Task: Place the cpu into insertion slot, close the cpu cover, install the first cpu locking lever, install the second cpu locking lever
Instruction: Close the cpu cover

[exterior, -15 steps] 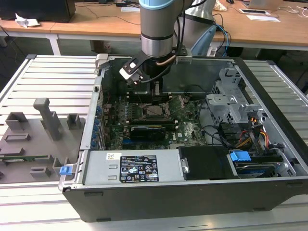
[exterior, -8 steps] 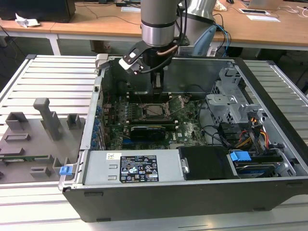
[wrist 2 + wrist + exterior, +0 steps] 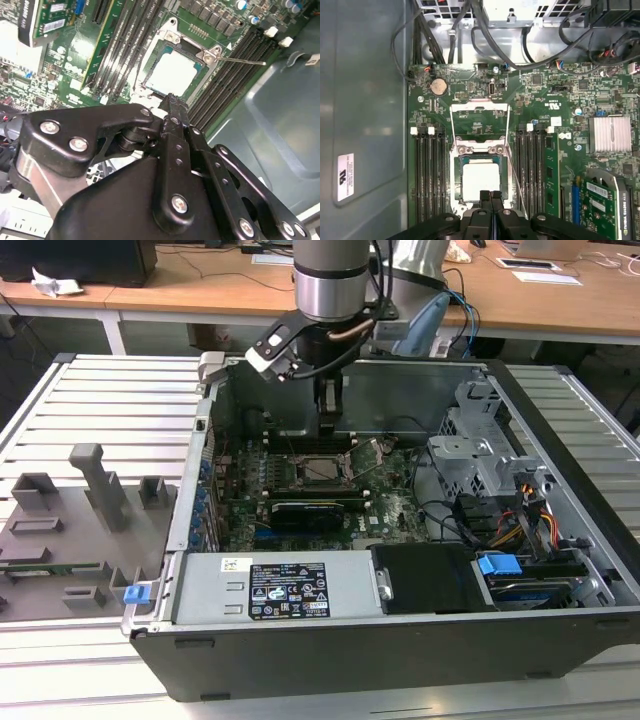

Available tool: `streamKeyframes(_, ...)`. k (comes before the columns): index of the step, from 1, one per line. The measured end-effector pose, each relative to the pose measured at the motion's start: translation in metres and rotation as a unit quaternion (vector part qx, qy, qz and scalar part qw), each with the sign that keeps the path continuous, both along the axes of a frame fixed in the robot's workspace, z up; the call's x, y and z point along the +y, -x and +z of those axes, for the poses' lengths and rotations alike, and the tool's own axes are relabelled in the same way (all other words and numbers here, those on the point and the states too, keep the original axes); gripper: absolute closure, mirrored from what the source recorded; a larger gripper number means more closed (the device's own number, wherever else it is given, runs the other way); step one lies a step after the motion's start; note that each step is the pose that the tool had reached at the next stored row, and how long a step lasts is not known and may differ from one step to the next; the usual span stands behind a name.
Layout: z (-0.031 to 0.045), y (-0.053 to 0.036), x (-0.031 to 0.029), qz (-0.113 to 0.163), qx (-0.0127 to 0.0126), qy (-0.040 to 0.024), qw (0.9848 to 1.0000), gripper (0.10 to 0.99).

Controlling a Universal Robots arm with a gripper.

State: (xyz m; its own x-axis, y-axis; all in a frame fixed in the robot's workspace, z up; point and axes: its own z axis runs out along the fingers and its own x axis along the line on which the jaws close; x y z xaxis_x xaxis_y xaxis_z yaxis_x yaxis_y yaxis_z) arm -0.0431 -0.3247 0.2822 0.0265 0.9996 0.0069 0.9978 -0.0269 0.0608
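Gripper fingers pressed together, empty, close over cpu, which sits in insertion slot; cpu cover open. Locking lever unlatched: thin, springy wire, best pushed near free end.

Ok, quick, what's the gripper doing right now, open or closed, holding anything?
Gripper: shut, fingers pressed together with nothing visible between them, tips close to the cpu.

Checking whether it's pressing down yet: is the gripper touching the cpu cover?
No. In both wrist views the shut gripper overlaps one edge of the socket frame, beside the seated cpu, and the open cpu cover is clear of it.
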Motion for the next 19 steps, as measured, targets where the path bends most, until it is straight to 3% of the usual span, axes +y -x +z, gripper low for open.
streamKeyframes(2, 0.0000, -0.0014, -0.0006, 0.000, 0.0001, -0.0005, 1.0000, 0.980)
streamKeyframes(3, 0.0000, -0.0054, -0.0006, 0.000, 0.0014, -0.0023, 1.0000, 0.980)
streamKeyframes(5, -0.0004, -0.0169, -0.0006, 0.002, 0.0076, -0.0119, 0.9999, 0.980)
streamKeyframes(6, -0.0011, -0.0187, -0.0005, 0.011, 0.0079, -0.0158, 0.9998, 0.980)
streamKeyframes(8, -0.0040, -0.0219, -0.0006, 0.032, 0.0090, -0.0154, 0.9993, 0.980)
streamKeyframes(10, -0.0056, -0.0271, -0.0001, 0.033, 0.0109, -0.0146, 0.9993, 0.980)
streamKeyframes(12, -0.0067, -0.0360, 0.0005, 0.033, 0.0151, -0.0146, 0.9992, 0.980)
streamKeyframes(19, -0.0084, -0.0512, 0.0008, 0.034, 0.0171, -0.0145, 0.9992, 0.980)
